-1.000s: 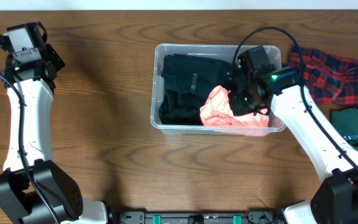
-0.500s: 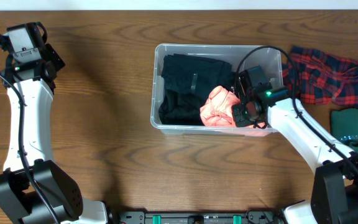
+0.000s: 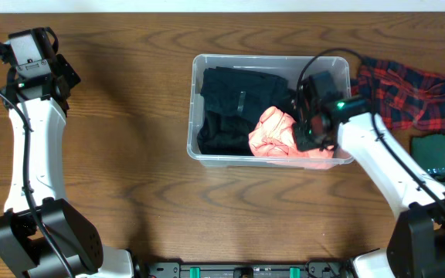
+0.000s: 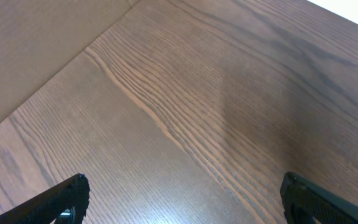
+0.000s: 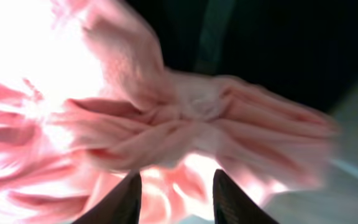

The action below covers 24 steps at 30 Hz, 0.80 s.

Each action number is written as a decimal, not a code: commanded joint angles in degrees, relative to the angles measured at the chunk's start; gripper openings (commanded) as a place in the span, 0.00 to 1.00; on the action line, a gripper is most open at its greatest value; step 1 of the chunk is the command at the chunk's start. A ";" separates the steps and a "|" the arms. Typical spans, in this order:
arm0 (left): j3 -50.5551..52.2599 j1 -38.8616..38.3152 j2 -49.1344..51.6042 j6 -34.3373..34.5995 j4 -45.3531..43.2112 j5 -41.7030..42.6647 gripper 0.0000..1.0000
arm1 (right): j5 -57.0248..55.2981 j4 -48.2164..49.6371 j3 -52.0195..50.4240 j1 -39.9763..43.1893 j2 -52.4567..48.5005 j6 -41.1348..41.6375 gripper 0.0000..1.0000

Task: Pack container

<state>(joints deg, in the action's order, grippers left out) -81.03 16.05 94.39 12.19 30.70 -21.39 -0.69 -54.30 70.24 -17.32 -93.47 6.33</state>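
The wooden table (image 3: 130,116) carries the container (image 3: 269,57) right of centre, toward the far edge. Black clothing (image 3: 230,104) fills its left part. A red plaid cloth (image 3: 416,93) lies just to its right. A pink cloth (image 3: 273,135) sits in its near right corner. My right gripper (image 5: 178,186) is partly open just above the pink cloth and grips nothing. My left gripper (image 4: 184,186), at the far left, gapes wide over the wood.

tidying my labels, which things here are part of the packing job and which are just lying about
In the job: clear rectangular plastic bin, black garment and crumpled pink cloth inside it, right end effector.
Lying about: red plaid cloth, dark green cloth.
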 commanded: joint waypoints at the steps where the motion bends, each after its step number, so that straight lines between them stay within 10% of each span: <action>1: -0.31 0.15 -0.42 -0.04 0.13 -0.76 0.98 | -0.39 -4.00 7.48 1.70 0.70 -0.74 0.39; 24: -0.31 0.15 -0.42 -0.04 0.13 -0.76 0.98 | -3.82 -12.09 13.31 39.34 0.94 10.67 0.48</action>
<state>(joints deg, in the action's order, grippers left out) -81.03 16.08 94.39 12.19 30.70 -21.41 -3.09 -66.48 83.18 18.00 -93.21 11.84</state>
